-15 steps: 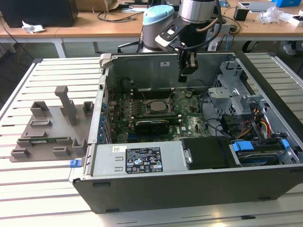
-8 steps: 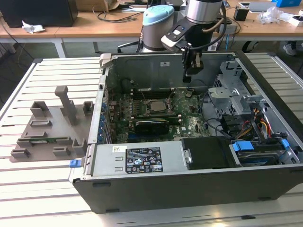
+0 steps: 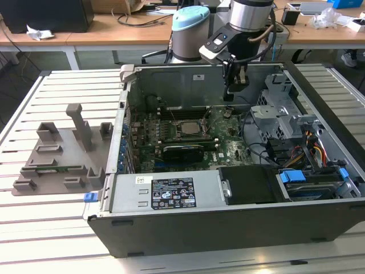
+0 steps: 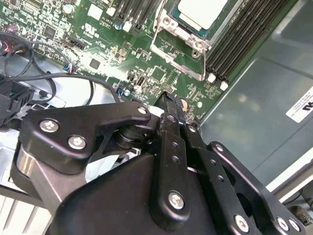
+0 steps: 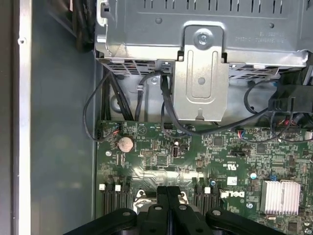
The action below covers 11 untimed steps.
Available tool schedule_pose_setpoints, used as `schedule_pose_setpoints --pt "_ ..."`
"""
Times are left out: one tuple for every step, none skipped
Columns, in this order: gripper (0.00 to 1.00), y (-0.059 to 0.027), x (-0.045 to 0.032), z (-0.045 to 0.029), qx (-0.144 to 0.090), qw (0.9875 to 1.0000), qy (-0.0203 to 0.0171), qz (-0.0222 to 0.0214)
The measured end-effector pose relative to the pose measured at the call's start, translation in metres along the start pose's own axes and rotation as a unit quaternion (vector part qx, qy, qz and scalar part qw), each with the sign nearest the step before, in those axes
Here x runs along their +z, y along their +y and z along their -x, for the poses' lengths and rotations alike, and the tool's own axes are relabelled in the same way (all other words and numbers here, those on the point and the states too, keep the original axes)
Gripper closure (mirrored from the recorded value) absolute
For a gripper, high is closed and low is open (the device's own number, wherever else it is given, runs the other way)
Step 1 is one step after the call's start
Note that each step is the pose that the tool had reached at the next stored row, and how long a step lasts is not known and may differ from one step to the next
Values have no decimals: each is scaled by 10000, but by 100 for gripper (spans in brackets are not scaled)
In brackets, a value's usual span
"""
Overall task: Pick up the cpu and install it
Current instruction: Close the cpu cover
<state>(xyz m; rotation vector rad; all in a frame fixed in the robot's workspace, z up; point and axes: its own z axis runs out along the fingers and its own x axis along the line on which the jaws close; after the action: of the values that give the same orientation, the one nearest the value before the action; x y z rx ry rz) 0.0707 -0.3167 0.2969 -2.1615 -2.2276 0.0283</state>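
The cpu, a flat chip with a silvery top, lies inside the metal socket frame on the green motherboard. In the exterior view the cpu sits mid-board inside the open computer case. My gripper hangs above the board, off to the exterior view's right of the socket and clear of the chip. Its black fingers are pressed together, shut with nothing between them. In the second wrist view the gripper points down at the board beside the socket.
A grey plastic tray with upright blocks lies on the slatted table at the exterior view's left. A metal drive cage and black cables crowd the case near the gripper. A heatsink stands on the board.
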Motion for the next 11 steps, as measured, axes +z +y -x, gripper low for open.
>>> schedule_pose_setpoints --pt "89 2 28 0 -2 10000 0 -2" --pt "89 4 78 1 -6 10000 0 -5" --pt "89 4 96 2 -6 10000 0 -7" --pt "89 5 112 2 -8 10000 -1 -8" --pt "89 6 139 2 -9 10000 0 -10" --pt "89 7 153 2 -10 10000 0 -11" --pt "89 7 165 2 -10 10000 0 -12" --pt "89 8 181 3 -11 10000 0 -14" --pt "89 8 190 3 -11 10000 0 -15" --pt "89 9 200 3 -11 10000 0 -16" --pt "89 9 211 3 -11 10000 0 -17"
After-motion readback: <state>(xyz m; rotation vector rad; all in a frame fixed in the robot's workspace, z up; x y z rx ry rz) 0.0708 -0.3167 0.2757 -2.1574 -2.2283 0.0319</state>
